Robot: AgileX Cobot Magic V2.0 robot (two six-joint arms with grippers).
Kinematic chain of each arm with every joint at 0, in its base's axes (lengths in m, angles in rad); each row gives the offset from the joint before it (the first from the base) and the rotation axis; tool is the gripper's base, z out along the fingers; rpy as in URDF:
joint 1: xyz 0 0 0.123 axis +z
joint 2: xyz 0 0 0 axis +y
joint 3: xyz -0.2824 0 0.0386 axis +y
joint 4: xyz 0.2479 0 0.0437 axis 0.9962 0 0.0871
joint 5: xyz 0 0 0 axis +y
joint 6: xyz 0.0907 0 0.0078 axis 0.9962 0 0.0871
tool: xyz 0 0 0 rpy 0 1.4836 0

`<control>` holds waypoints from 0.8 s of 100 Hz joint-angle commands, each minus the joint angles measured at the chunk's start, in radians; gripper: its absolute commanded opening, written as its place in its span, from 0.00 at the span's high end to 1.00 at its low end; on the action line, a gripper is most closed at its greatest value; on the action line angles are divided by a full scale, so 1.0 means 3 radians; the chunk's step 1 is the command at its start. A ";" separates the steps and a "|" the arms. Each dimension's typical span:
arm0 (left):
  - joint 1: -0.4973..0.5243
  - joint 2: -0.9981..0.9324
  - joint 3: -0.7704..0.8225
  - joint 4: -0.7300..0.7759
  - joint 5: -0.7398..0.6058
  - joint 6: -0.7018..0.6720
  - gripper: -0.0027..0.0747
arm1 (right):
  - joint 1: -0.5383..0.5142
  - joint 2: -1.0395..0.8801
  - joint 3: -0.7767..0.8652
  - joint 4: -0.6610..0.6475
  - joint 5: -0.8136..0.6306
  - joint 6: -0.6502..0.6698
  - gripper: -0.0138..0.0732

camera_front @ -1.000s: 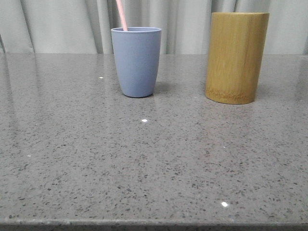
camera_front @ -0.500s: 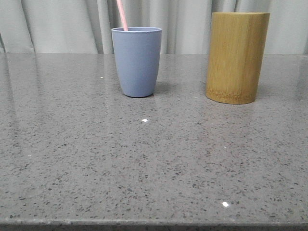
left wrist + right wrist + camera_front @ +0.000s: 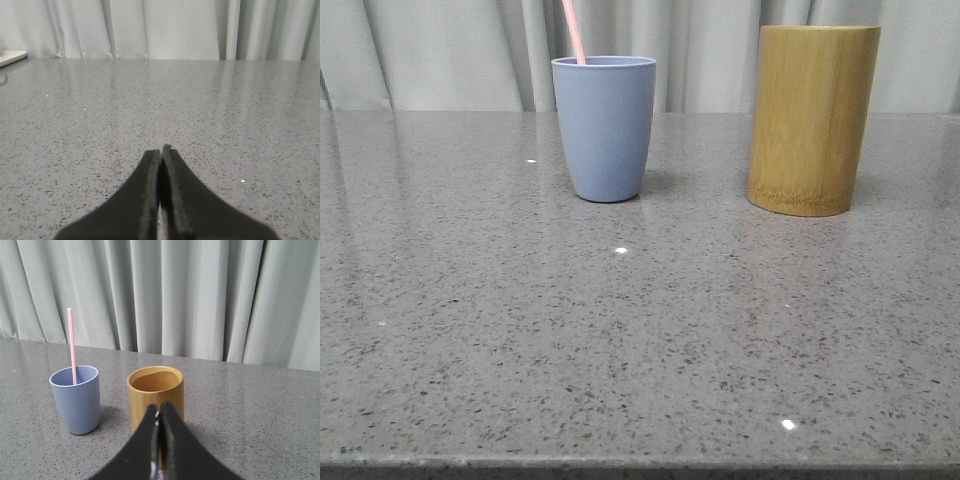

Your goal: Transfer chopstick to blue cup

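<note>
The blue cup [image 3: 605, 128] stands upright on the grey table, left of the bamboo cylinder holder [image 3: 812, 120]. A pale pink chopstick [image 3: 573, 31] sticks up out of the cup, leaning at its left rim. In the right wrist view the cup [image 3: 76, 399] holds the chopstick [image 3: 71, 345], and the bamboo holder [image 3: 155, 395] looks empty inside. My right gripper [image 3: 159, 415] is shut and empty, well back from the bamboo holder. My left gripper [image 3: 161, 152] is shut and empty over bare table. Neither gripper shows in the front view.
Grey speckled table [image 3: 620, 330] with its front edge at the bottom of the front view. Pale curtains hang behind. A white flat object [image 3: 10, 57] lies at the table's far corner in the left wrist view.
</note>
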 commanded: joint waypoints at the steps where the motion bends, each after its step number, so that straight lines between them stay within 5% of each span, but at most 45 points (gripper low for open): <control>1: 0.0001 -0.0122 0.0033 -0.0021 -0.0285 -0.0002 0.99 | -0.0018 0.0029 -0.0087 -0.0030 -0.0265 -0.0034 0.92; 43: 0.0001 -0.0122 0.0033 -0.0021 -0.0285 -0.0002 0.99 | -0.0442 -0.0077 0.0502 -0.0030 -0.1049 -0.0034 0.92; 80: 0.0001 -0.0122 0.0033 -0.0021 -0.0285 -0.0002 0.99 | -0.1003 -0.0566 0.1247 -0.0030 -0.1088 -0.0031 0.92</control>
